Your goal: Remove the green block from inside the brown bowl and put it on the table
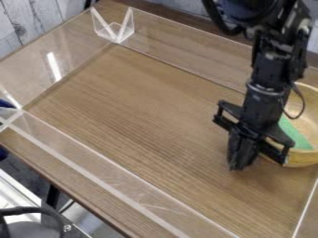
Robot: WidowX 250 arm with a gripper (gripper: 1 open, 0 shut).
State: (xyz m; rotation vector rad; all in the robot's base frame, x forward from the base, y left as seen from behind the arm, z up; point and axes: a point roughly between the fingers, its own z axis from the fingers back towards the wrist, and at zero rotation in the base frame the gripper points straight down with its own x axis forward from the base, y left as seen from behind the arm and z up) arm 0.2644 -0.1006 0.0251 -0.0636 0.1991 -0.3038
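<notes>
The black pincer (244,164) points almost straight down with its fingers pressed together, holding nothing that can be seen. Just behind it to the right sits the brown bowl (306,153), mostly hidden by the arm; the green block (298,130) lies inside, only a sliver showing. No writing is legible anywhere. Left of the pincer the table (125,102) runs broad and bare to the clear acrylic walls (74,172); the near wall seems well away from the fingertips.
</notes>
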